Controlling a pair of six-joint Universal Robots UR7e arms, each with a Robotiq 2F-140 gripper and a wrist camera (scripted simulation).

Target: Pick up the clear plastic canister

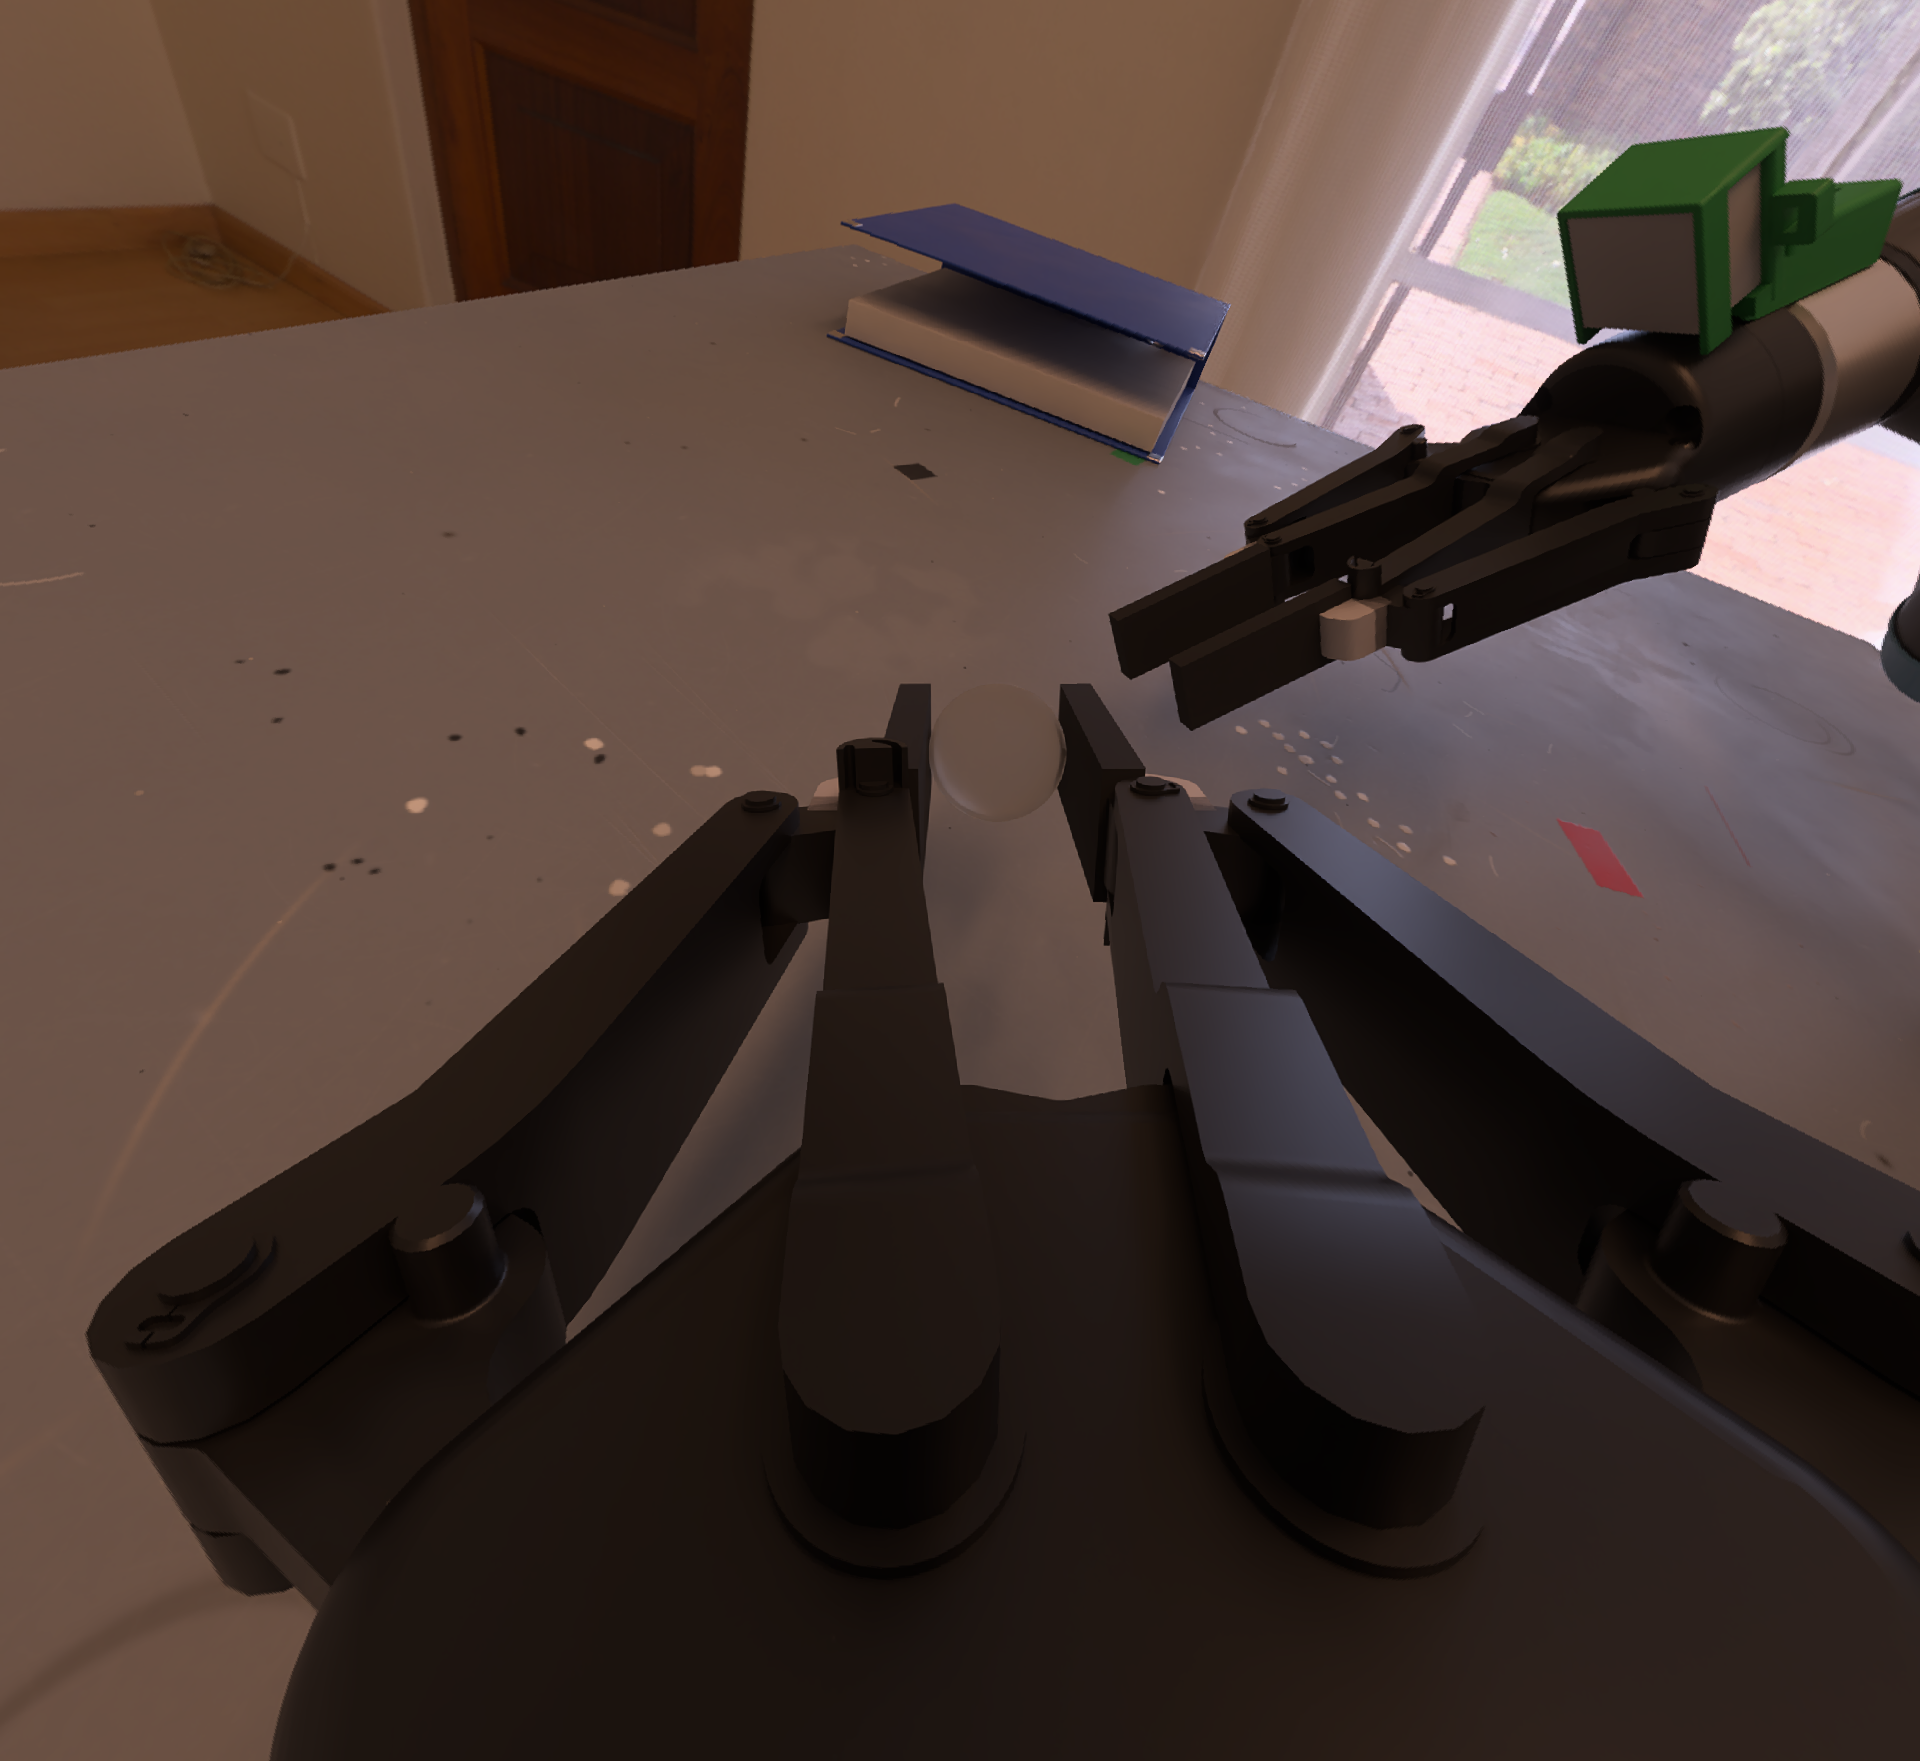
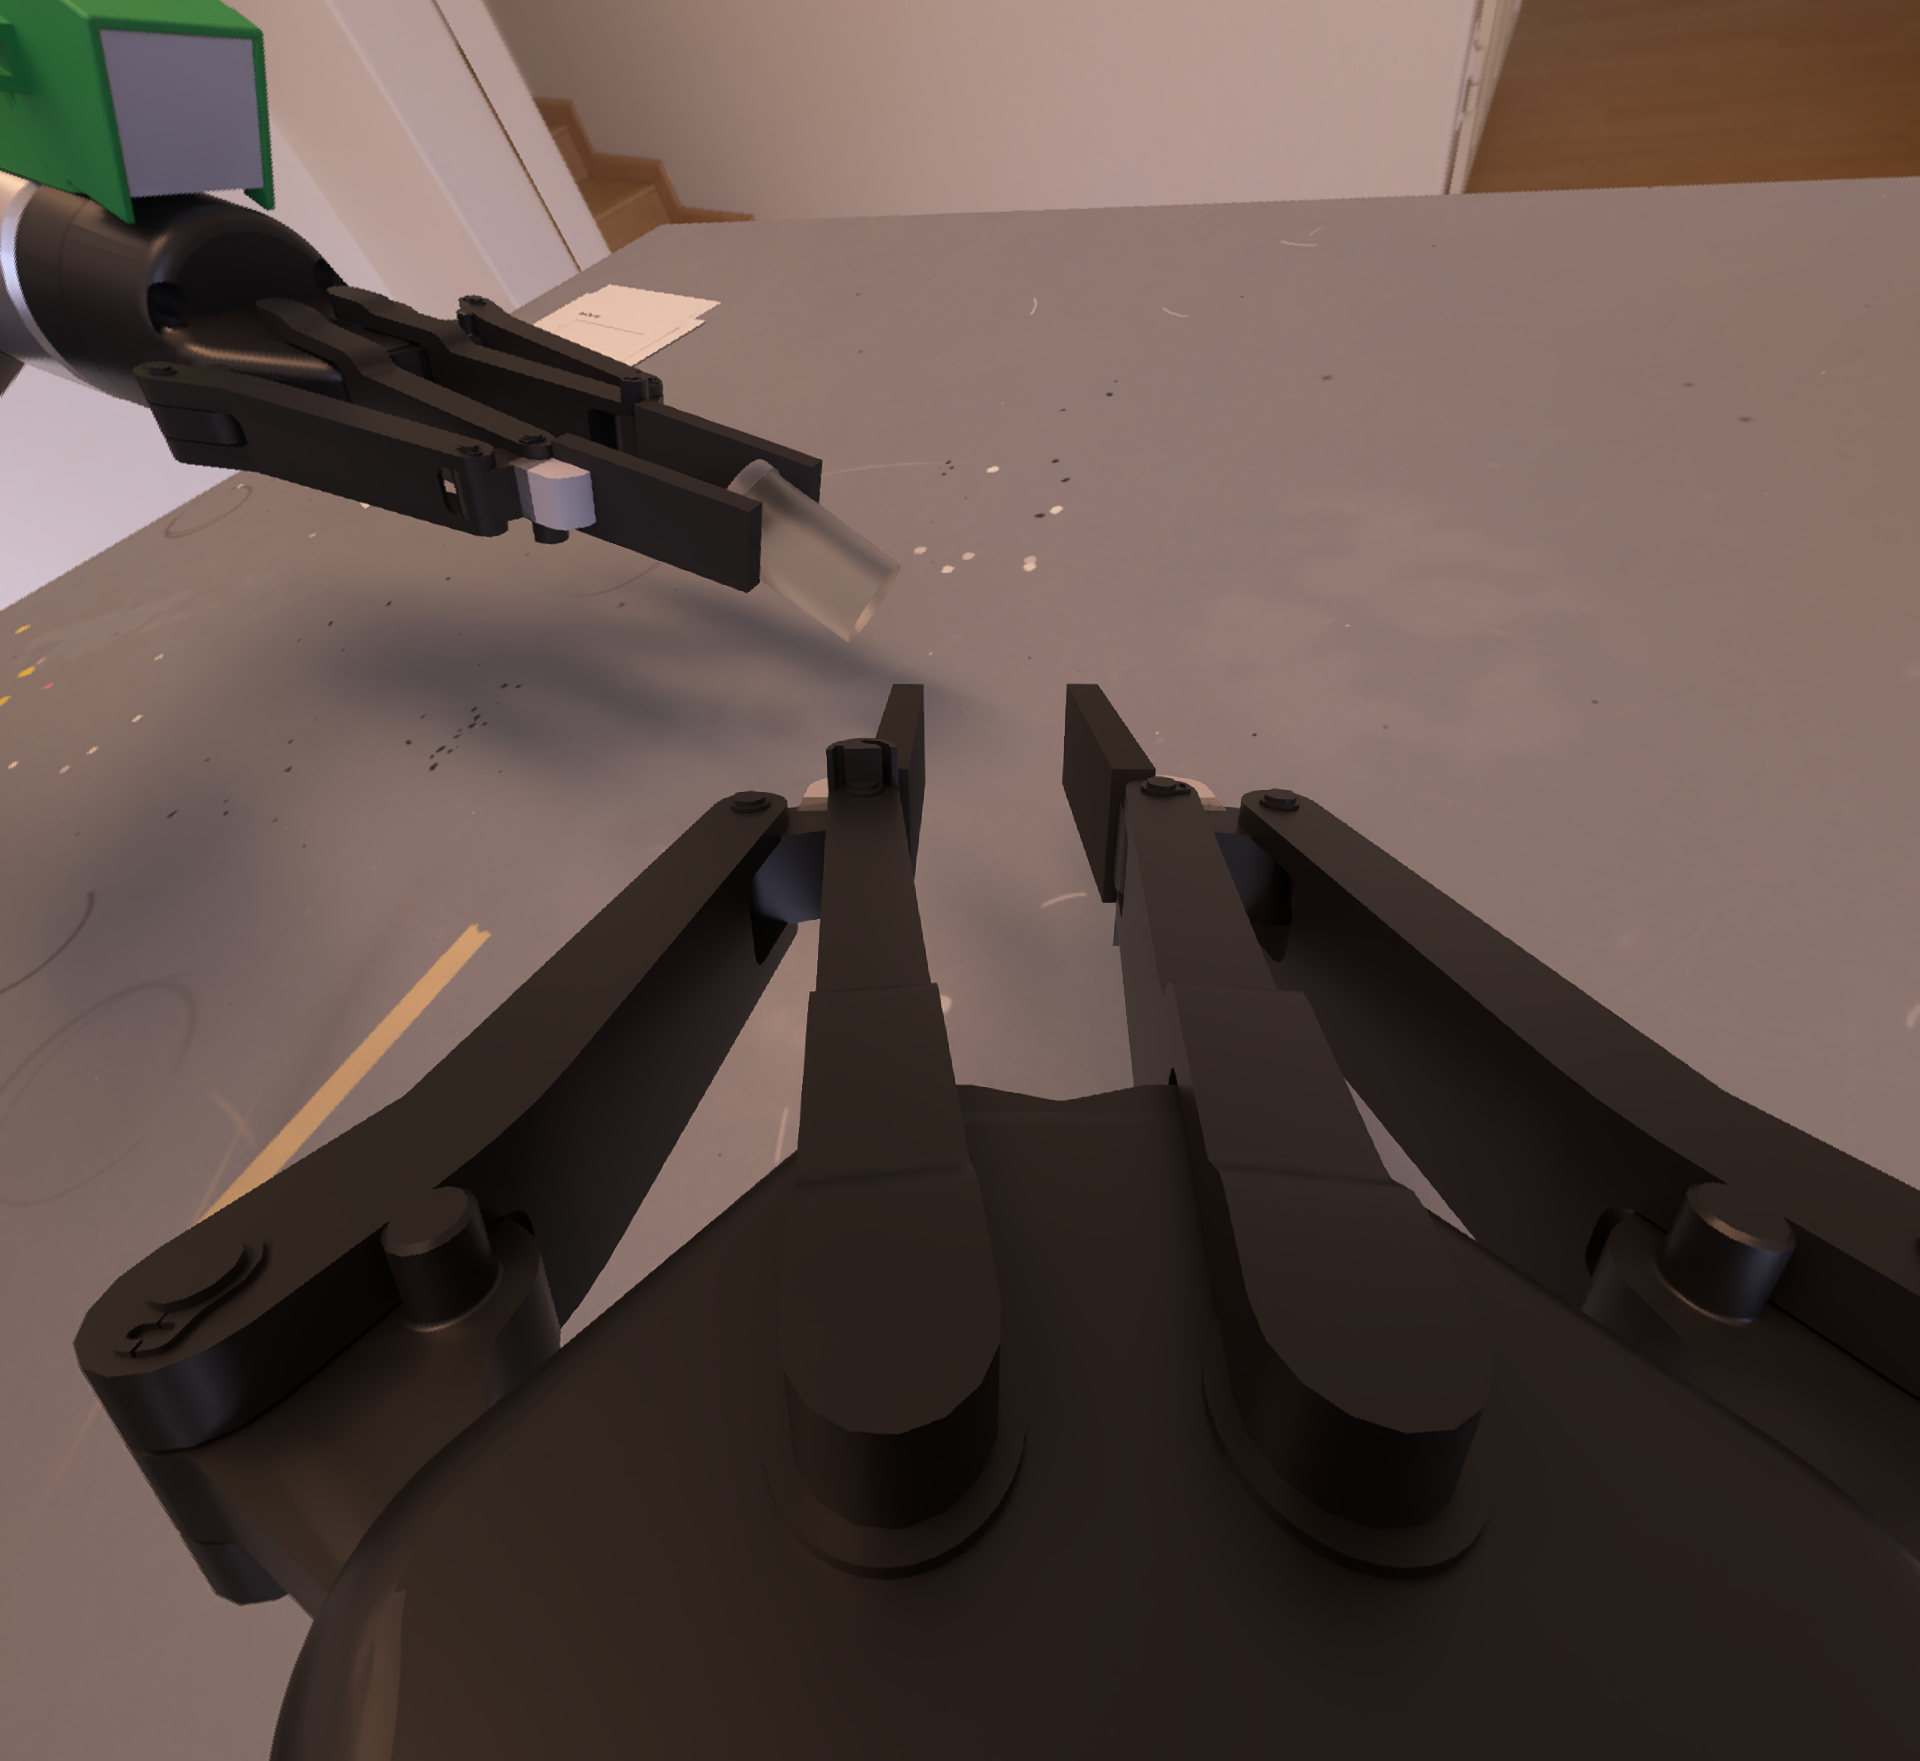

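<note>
Left gripper (image 1: 995, 755) clenched on clear plastic canister (image 2: 821, 548), held clear above worktop (image 2: 1351, 464). Right gripper (image 2: 992, 776) empty, fingers parted, near the canister's free end.

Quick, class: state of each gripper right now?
Left gripper: shut on the clear plastic canister, lifted off the table.
Right gripper: open, holding nothing.

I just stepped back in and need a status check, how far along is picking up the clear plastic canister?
Mostly done. The left gripper is shut on the clear plastic canister, and the right wrist view shows it tilted and off the grey table, a shadow beneath it. The right gripper holds nothing, jaws apart. What seems left is keeping the lift steady.
</note>
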